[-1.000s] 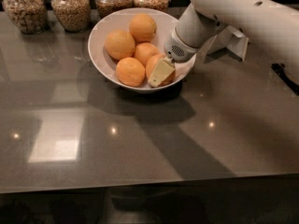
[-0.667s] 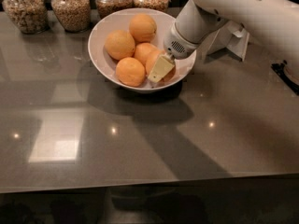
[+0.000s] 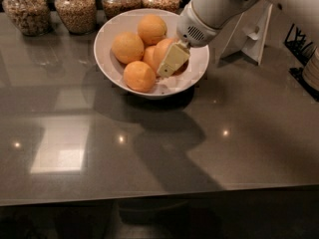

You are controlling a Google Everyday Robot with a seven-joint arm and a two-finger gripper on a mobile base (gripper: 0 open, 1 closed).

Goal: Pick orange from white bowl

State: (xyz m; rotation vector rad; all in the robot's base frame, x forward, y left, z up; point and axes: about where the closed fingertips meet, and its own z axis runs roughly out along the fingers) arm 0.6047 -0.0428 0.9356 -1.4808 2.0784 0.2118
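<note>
The white bowl (image 3: 105, 39) stands at the back middle of the dark counter and holds several oranges. My gripper (image 3: 170, 63) reaches down into the bowl's right side from the upper right. Its cream finger (image 3: 173, 59) lies across the front of one orange (image 3: 160, 50), which sits between the fingers and a little above the others. The second finger is hidden behind that orange. Three more oranges lie free: one at the back (image 3: 152, 29), one at the left (image 3: 127, 47) and one at the front (image 3: 139, 76). Another is partly hidden between them.
Several glass jars of grains (image 3: 76, 9) stand in a row behind the bowl. A white folded stand (image 3: 249, 31) sits to the bowl's right, behind my arm. A black rack (image 3: 301, 54) is at the right edge. The counter's front edge runs along the bottom.
My gripper has risen a little inside the bowl, and the orange between its fingers has come up with it. The other oranges have stayed in place.
</note>
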